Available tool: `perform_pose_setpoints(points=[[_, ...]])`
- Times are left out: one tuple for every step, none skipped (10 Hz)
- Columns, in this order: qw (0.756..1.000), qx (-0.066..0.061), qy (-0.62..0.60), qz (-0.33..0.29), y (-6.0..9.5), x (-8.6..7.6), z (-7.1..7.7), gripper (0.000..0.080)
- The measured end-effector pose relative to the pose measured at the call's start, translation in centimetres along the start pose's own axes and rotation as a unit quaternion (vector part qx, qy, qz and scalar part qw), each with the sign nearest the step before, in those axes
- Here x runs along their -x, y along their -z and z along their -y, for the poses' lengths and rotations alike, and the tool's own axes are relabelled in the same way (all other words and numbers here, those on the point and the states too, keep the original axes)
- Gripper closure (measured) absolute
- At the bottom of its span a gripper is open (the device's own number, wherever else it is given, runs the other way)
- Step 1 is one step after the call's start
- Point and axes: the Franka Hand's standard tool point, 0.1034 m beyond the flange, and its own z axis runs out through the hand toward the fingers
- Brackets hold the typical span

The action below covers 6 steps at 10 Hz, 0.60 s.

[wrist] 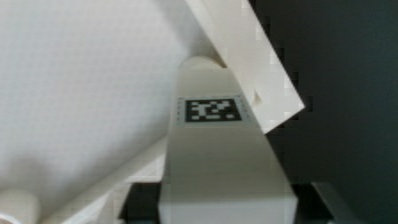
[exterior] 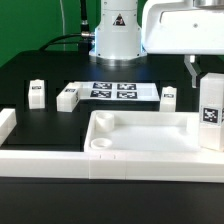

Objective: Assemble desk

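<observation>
A matte black counter meets a green backdrop at 10 o'clock in the exterior view. The smooth white plastic rimmed tabletop tray lies at 6 o'clock. At 3 o'clock the gripper pinches an upright white square tagged leg by the tray's corner.

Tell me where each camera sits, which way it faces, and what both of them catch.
Exterior view: off the arm, opposite the robot base, facing it across the tabletop, marker board and three loose legs; the arm's white housing and one finger show on the exterior view's right.
Wrist view: on the wrist, looking along the end effector at the tagged leg it grips; dark fingertips show.
Shared: the tagged leg and the tabletop.
</observation>
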Motion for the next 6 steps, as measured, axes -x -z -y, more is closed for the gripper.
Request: perform_pose_setpoints(points=[[1.0,0.0,-0.028,0.001,-0.01,-0.01,-0.03,0.0509],[0.997,0.0,-0.08,0.003,-0.01,-0.02,-0.11,0.0509],[0.993,0.0,-0.115,0.005,-0.01,0.0,-0.15,0.0509],[0.988,0.001,-0.154,0.006,-0.03,0.09,-0.13,0.0509],[0.987,0.002,-0.159,0.006,-0.04,0.12,-0.12,0.0509],[0.989,0.002,-0.145,0.005,-0.02,0.1,-0.13,0.0509]])
